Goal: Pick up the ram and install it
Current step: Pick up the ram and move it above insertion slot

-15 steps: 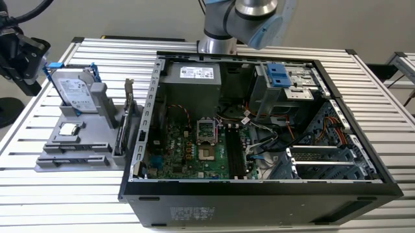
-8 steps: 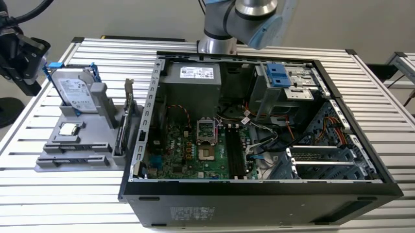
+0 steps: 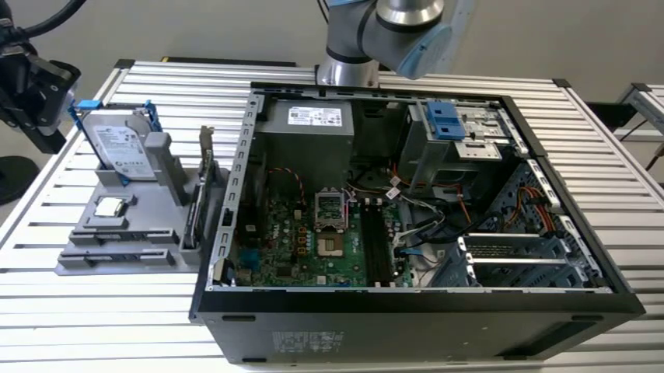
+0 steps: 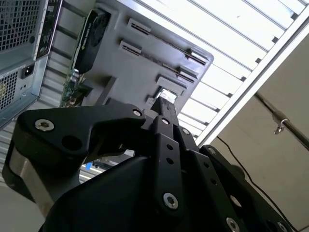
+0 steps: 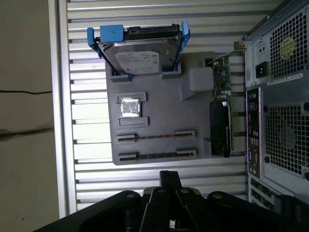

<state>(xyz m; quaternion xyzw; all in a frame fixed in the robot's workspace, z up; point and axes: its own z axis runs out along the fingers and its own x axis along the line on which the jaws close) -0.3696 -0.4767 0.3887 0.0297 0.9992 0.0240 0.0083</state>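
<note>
We see the end effector point(image 5: 170, 178) in both wrist views with its fingers drawn together, no gap between them and nothing in their grip. It hangs above the slatted worktop point(image 5: 87, 145), over a gray fixture point(image 5: 159, 104). Closest to it on that fixture run two long slots. The ram point(image 5: 154, 155) shows edge-on as a thin dark strip in the nearer slot, apart from the fingers. Beyond the slots a square processor chip point(image 5: 129, 107) sits in its pocket, and farther still a silver hard drive point(image 5: 137, 53) leans in a blue bracket. Off to one side an expansion card point(image 5: 221, 121) stands upright at the fixture's edge, just beside the open computer case point(image 5: 280, 96).
</note>
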